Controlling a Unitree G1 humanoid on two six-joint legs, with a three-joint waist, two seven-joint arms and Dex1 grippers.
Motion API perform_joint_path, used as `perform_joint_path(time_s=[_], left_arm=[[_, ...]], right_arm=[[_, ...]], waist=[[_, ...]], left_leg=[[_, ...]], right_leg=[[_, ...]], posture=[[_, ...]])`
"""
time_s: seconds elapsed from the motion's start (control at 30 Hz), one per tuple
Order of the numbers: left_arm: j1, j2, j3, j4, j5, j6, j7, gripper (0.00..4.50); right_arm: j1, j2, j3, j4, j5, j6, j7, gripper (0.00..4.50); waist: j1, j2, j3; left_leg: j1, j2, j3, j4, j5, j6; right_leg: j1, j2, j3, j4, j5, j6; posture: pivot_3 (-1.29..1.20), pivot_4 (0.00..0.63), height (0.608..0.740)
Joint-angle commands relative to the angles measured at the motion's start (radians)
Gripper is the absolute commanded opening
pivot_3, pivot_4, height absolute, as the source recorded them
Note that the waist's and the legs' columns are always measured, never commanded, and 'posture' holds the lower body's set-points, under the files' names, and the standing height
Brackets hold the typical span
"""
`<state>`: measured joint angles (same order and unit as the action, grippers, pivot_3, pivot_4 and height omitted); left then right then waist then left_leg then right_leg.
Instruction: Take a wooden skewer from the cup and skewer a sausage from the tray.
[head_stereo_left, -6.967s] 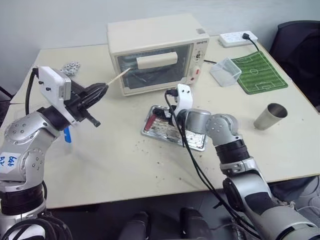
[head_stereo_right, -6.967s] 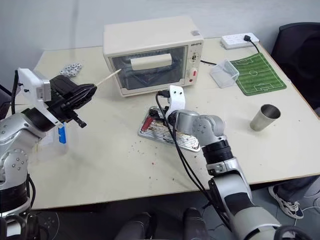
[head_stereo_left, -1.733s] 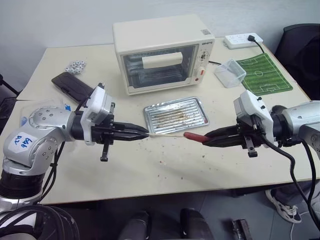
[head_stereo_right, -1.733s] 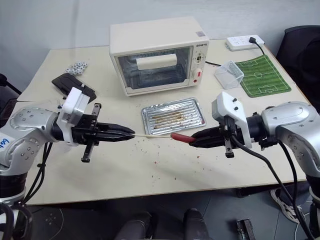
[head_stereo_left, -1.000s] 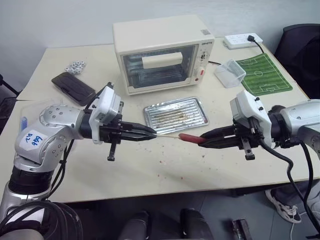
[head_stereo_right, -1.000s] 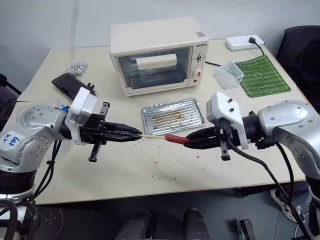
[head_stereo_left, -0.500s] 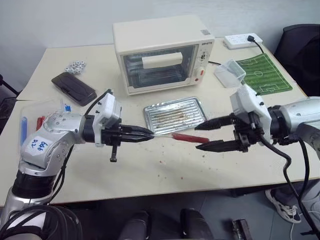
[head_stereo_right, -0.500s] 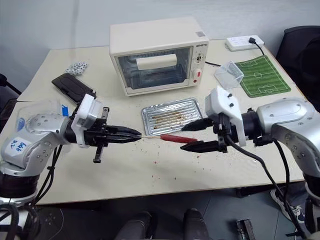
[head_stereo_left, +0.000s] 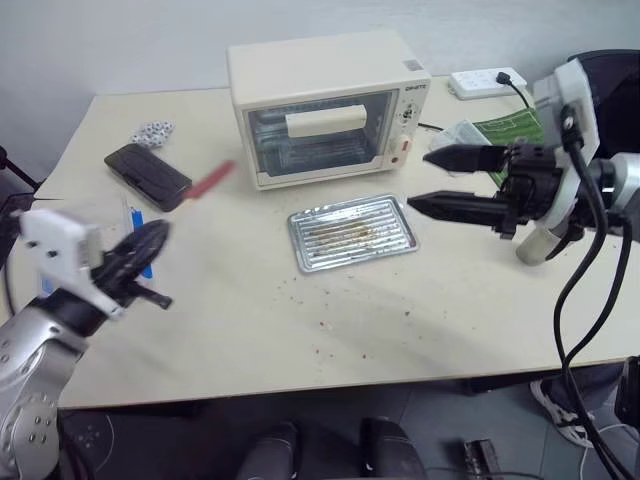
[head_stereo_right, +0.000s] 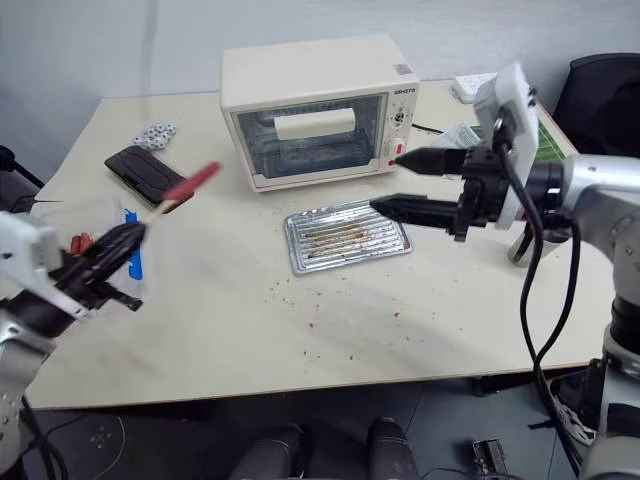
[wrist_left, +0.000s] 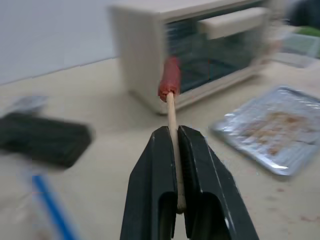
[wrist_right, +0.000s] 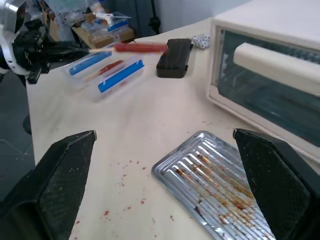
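Observation:
A red sausage (head_stereo_right: 192, 182) sits on the far end of the wooden skewer (wrist_left: 172, 125). My left gripper (wrist_left: 170, 131) is shut on the skewer's near end and holds it up over the table's left side, pointing toward the oven. My right gripper (head_stereo_left: 418, 180) is open and holds nothing, hovering above the right end of the tray (head_stereo_left: 352, 232). The silver tray lies in front of the oven with brown stains and no sausage in it. The grey cup (head_stereo_left: 533, 245) peeks out from behind my right arm.
A cream toaster oven (head_stereo_left: 325, 105) stands at the back centre. A black case (head_stereo_left: 147, 175) lies to its left. A clear plastic box with blue sticks (wrist_right: 107, 70) sits at the left edge. A green football mat (head_stereo_left: 510, 130) and a power strip (head_stereo_left: 485, 78) lie at the back right.
My right gripper opened wide, let go of the sausage and rose toward the back. My left arm swung left and turned, carrying the skewer with the sausage on it.

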<state>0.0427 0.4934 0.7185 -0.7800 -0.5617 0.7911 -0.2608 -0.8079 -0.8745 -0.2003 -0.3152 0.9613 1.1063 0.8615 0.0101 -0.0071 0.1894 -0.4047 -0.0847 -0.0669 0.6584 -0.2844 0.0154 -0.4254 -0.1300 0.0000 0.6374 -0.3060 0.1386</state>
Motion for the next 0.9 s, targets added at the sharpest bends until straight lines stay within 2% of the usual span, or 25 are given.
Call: perform_joint_path(time_s=[0.03, 0.13, 0.37, 0.47, 0.6, 0.8, 0.87, 0.9], left_arm=[[0.025, -0.039, 0.057, -0.012, 0.082, -0.042, 0.114, 0.00], [-0.016, -0.054, 0.061, 0.056, 0.109, -0.054, 0.174, 0.00], [-0.087, -0.001, -0.057, 0.247, 0.201, -0.137, 0.167, 0.00], [-0.095, -0.023, -0.070, 0.288, 0.218, -0.153, 0.194, 0.00], [-0.100, -0.033, -0.080, 0.308, 0.224, -0.154, 0.203, 1.05], [-0.080, -0.053, -0.074, 0.276, 0.226, -0.138, 0.232, 2.89], [-0.060, -0.051, -0.045, 0.252, 0.195, -0.121, 0.218, 3.52], [-0.037, -0.039, 0.012, 0.223, 0.145, -0.093, 0.195, 3.78]], right_arm=[[-0.021, 0.014, -0.016, -0.056, 0.059, -0.004, 0.001, 4.47], [-0.037, 0.016, -0.004, -0.068, 0.090, 0.002, 0.015, 4.47], [-0.059, -0.006, 0.029, -0.076, 0.114, 0.003, 0.051, 4.47], [-0.064, -0.010, 0.030, -0.078, 0.113, -0.001, 0.050, 4.47], [-0.067, -0.009, 0.032, -0.073, 0.106, -0.003, 0.035, 4.50], [-0.058, -0.022, 0.025, -0.070, 0.096, -0.007, 0.033, 4.50], [-0.053, -0.026, 0.027, -0.067, 0.089, -0.012, 0.036, 4.50], [-0.049, -0.029, 0.028, -0.066, 0.083, -0.015, 0.040, 4.50]], waist=[[0.008, 0.000, 0.000], [0.019, -0.002, -0.001], [0.023, -0.005, -0.003], [0.018, -0.005, -0.003], [0.013, -0.005, -0.003], [0.015, -0.006, -0.003], [0.014, -0.006, -0.003], [0.014, -0.006, -0.003]], left_leg=[[0.000, 0.000, 0.001, 0.000, 0.000, 0.000], [0.000, 0.000, 0.001, 0.001, 0.000, 0.000], [0.000, 0.000, 0.000, 0.002, -0.001, 0.001], [0.000, 0.000, 0.000, 0.002, -0.001, 0.001], [0.000, 0.002, 0.001, 0.002, -0.003, 0.001], [0.000, 0.003, 0.001, 0.002, -0.003, 0.000], [0.000, 0.003, 0.001, 0.002, -0.003, 0.000], [0.000, 0.003, 0.001, 0.002, -0.003, 0.000]], right_leg=[[0.000, 0.000, 0.000, 0.000, 0.000, 0.000], [0.001, 0.001, -0.001, 0.000, 0.002, -0.002], [0.002, 0.000, -0.007, -0.002, 0.003, -0.002], [0.002, 0.000, -0.007, -0.002, 0.003, -0.002], [0.001, 0.000, -0.007, -0.003, 0.003, -0.002], [0.001, 0.000, -0.007, -0.004, 0.003, -0.002], [0.002, 0.000, -0.007, -0.004, 0.003, -0.002], [0.002, 0.000, -0.007, -0.004, 0.003, -0.002]], posture=[[0.00, 0.150, 0.740], [0.00, 0.150, 0.740], [0.00, 0.150, 0.740], [0.00, 0.150, 0.740], [0.00, 0.150, 0.740], [0.00, 0.150, 0.740], [0.00, 0.150, 0.740], [0.00, 0.150, 0.740]])
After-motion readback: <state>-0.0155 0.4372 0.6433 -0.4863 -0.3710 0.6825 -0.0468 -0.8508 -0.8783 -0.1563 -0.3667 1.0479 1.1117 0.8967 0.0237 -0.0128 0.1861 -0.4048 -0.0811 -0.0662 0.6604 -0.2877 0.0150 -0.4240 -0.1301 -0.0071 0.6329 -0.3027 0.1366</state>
